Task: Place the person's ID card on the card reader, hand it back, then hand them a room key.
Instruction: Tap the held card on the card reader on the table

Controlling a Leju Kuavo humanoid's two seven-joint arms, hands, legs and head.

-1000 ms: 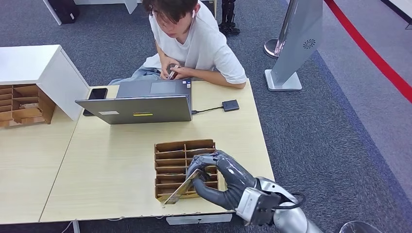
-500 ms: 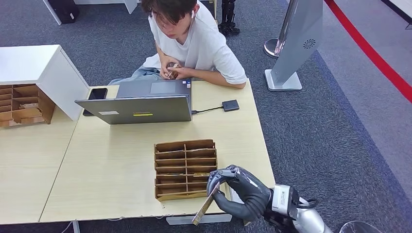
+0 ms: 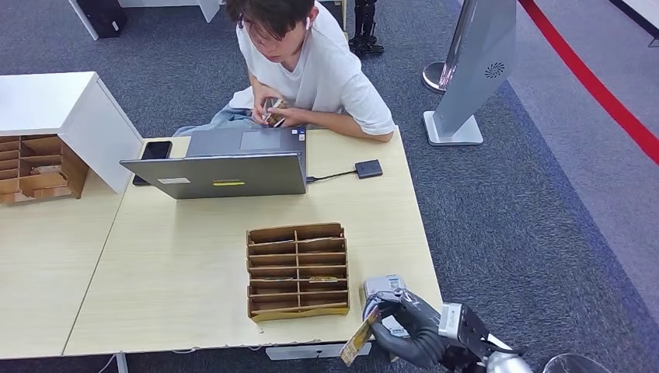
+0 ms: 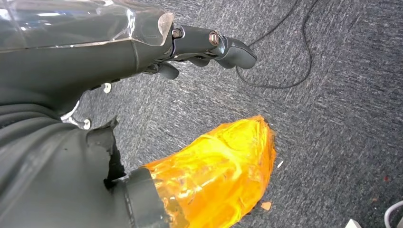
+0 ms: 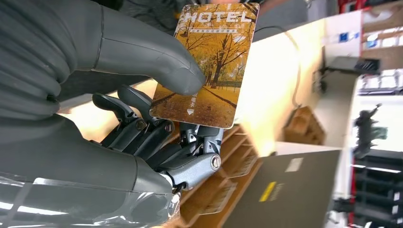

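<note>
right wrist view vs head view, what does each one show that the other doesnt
The right wrist view alone shows the card's face: the word HOTEL over an autumn tree scene, pinned under the thumb.

The head view alone shows the person seated behind the laptop, handling something small, plus the phone and the small black box wired to the laptop.

Both show the right hand holding the card, the wooden card rack, the laptop and the table.

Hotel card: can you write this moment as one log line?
right robot hand: holds hotel card | card rack: on table | left robot hand: empty
</note>
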